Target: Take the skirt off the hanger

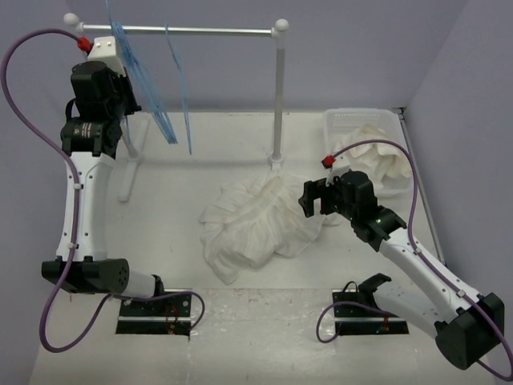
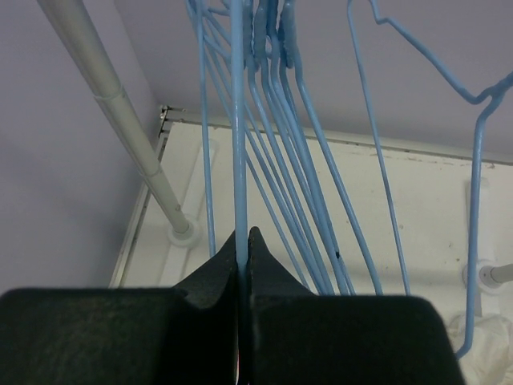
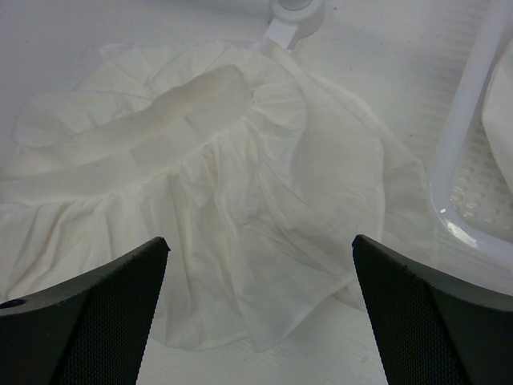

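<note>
Pale lilac walls close in a white table (image 1: 264, 321); at the back of it stands a rail (image 1: 200, 31) that carries a bunch of thin blue hangers (image 1: 152, 88). High at the left end of this rail, the left claw (image 2: 244, 241) is pressed together on the wire of one hanger (image 2: 239, 152), which appears to hang among the others, with no fabric on it that I can see; the skirt (image 1: 256, 220) is on no hanger at all, it lies as a loose white heap near the middle of the table, just in front of the foot of the post (image 1: 276, 164); the right wrist view shows its gathered waistband (image 3: 184, 104) on top and no wire in the folds. The right claw (image 1: 315, 199) hovers over the right edge of the heap with its fingers wide apart, holding nothing; a basket (image 1: 361, 116) with a creamier cloth (image 1: 377, 160) stands near it. I judge the main work done, skirt and hanger being separated; what is left seems only to release the hanger and bring the arms away.
</note>
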`<action>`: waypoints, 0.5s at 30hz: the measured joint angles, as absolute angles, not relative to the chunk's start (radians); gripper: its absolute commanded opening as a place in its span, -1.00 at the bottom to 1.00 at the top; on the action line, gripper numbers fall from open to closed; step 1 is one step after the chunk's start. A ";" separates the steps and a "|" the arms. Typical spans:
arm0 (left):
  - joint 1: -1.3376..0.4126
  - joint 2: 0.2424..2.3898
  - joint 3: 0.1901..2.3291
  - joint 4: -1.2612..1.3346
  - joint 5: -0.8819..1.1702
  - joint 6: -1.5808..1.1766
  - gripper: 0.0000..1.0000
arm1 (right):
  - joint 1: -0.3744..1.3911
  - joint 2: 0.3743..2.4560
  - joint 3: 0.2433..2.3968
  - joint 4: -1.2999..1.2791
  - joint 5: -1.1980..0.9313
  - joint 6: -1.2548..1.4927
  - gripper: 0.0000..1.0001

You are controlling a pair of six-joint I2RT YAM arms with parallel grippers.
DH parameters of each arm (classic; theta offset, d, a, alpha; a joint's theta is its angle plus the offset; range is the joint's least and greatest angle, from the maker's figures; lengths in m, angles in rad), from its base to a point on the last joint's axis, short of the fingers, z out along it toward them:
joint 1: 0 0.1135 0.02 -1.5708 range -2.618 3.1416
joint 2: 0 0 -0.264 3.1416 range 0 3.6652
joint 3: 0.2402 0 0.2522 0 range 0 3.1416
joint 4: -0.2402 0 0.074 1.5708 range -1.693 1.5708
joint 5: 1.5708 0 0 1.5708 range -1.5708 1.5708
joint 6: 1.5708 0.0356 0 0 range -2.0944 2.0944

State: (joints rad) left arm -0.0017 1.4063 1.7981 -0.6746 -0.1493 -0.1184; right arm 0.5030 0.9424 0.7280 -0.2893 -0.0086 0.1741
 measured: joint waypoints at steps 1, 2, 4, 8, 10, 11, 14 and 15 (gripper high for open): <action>0.004 1.418 1.808 -0.674 -0.139 -0.116 -1.00 | 0.503 0.942 0.728 -0.289 -0.009 0.174 0.98; 0.013 1.428 1.814 -0.674 -0.131 -0.115 -1.00 | 0.503 0.942 0.728 -0.289 -0.009 0.174 0.98; 0.043 1.455 1.830 -0.676 -0.105 -0.114 -1.00 | 0.503 0.943 0.728 -0.289 -0.008 0.173 0.98; 0.111 1.533 1.882 -0.698 -0.074 -0.117 -1.00 | 0.503 0.947 0.728 -0.289 0.004 0.170 0.98; 0.138 1.555 1.885 -0.699 -0.044 -0.118 -1.00 | 0.503 0.951 0.728 -0.290 0.010 0.170 0.98; 0.149 1.562 1.885 -0.703 -0.030 -0.119 -1.00 | 0.503 0.953 0.728 -0.290 0.010 0.168 0.98; 0.164 1.567 1.882 -0.704 -0.003 -0.117 -1.00 | 0.503 0.960 0.728 -0.290 0.011 0.167 0.98; 0.164 1.565 1.877 -0.701 0.005 -0.116 -1.00 | 0.503 0.962 0.728 -0.290 0.010 0.167 0.98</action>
